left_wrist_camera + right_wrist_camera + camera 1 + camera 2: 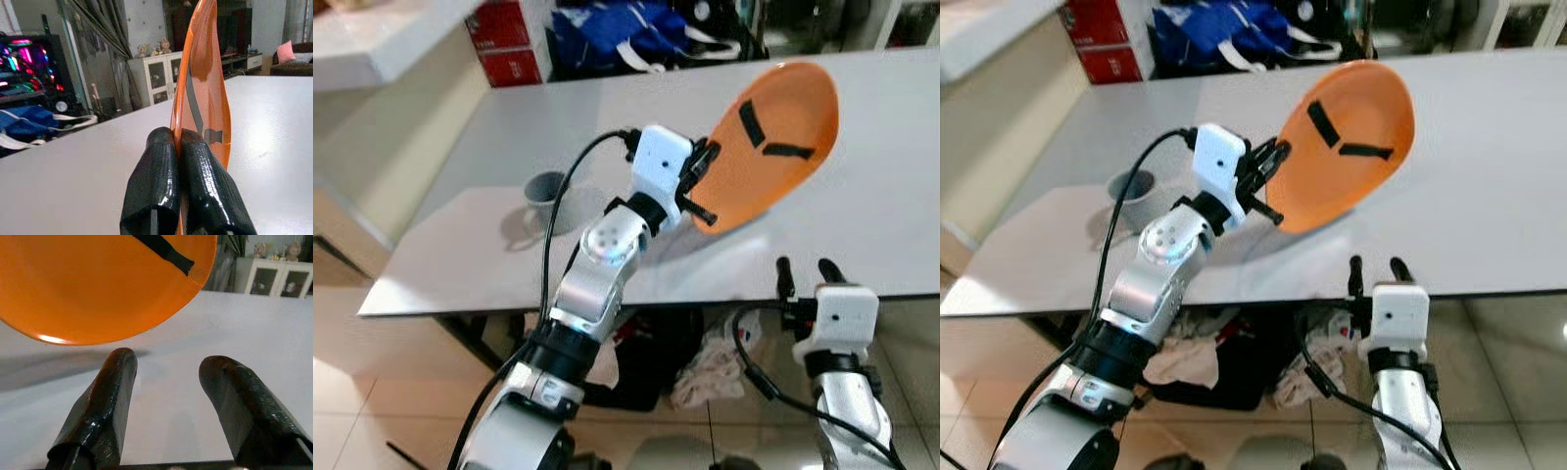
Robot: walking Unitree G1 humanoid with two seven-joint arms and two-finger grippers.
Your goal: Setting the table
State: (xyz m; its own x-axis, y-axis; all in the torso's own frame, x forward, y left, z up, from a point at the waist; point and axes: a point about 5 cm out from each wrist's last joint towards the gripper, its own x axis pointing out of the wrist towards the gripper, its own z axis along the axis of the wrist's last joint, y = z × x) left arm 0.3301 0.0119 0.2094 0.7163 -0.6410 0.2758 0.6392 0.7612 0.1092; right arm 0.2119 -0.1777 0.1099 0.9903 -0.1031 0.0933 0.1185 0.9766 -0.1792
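The left pincer is clamped on the rim of an orange plate, holding it tilted on edge above the grey bench; a grey cup stands beside the arm; the right pincer is at the near edge, fingers apart.

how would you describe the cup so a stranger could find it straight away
Start at the big white table and go to its near edge on the robot's left. There, beside the left arm's elbow and partly hidden by its black cable, stands the cup. It is small, grey and sits on the tabletop, unlike the orange plate, which the left gripper holds tilted in the air.
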